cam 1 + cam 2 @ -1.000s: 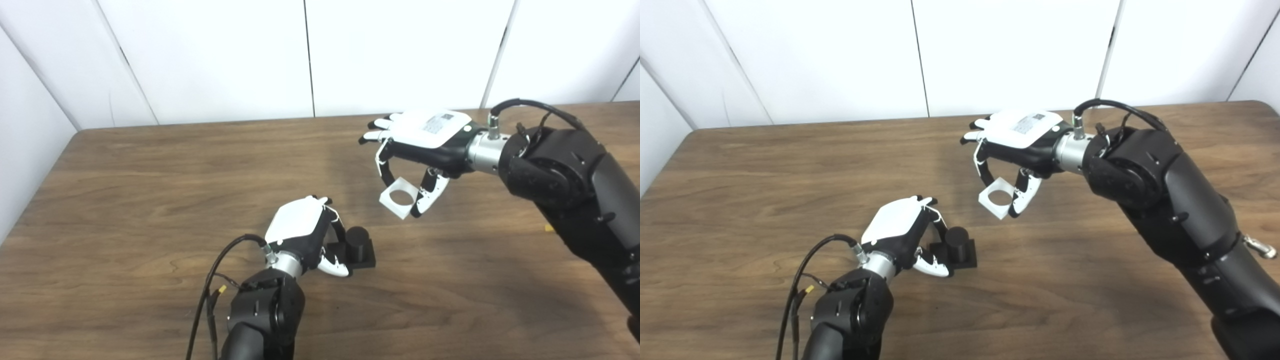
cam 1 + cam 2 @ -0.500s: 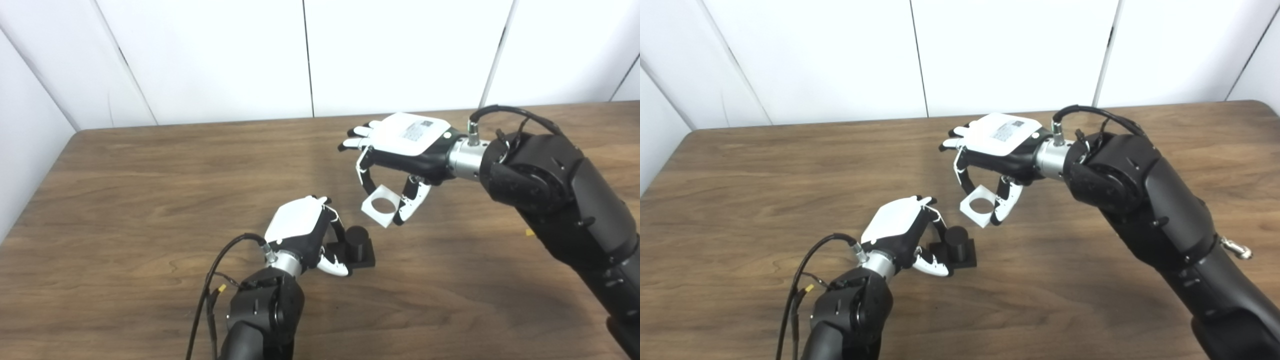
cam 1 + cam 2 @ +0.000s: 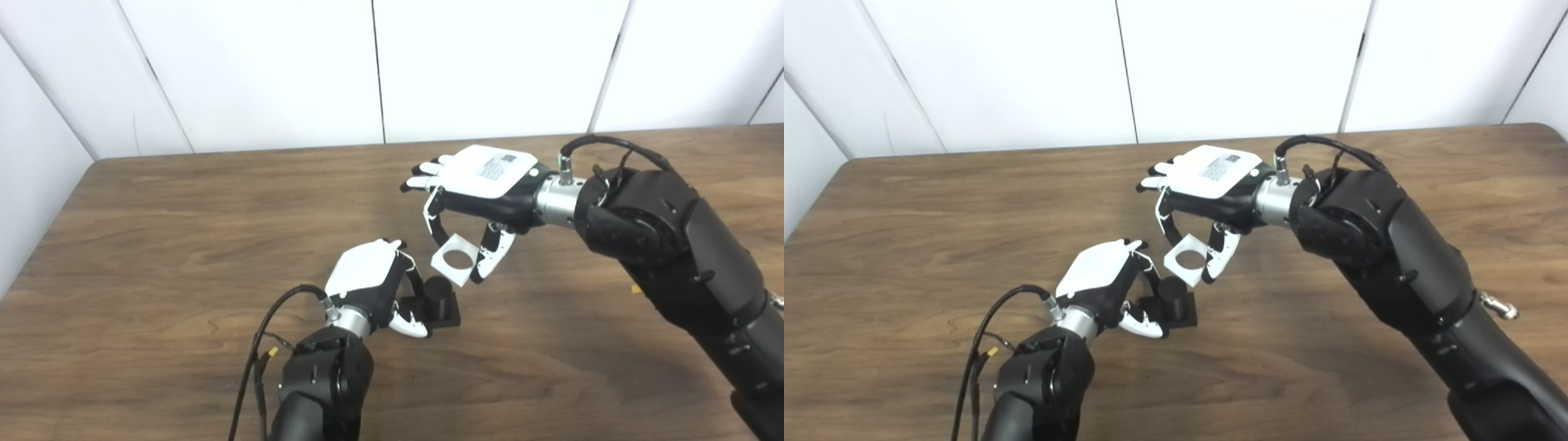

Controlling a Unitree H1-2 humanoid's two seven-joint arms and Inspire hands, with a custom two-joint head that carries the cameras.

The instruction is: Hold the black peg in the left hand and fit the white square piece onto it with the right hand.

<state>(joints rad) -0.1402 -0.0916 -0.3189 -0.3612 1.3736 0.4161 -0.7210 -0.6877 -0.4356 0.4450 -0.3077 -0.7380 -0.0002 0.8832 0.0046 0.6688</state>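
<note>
left hand (image 3: 373,285) closed on the base of the black peg (image 3: 437,293), base resting on the table (image 3: 153,245), peg upright. just up-right of it the white square piece (image 3: 454,259) hangs in the air, hole not yet over the peg, pinched at opposite edges by right hand (image 3: 484,190). piece looks thin, light, rigid plastic, probably slick; edge pinch keeps hole clear. peg block looks stiff, best held at base.
</note>
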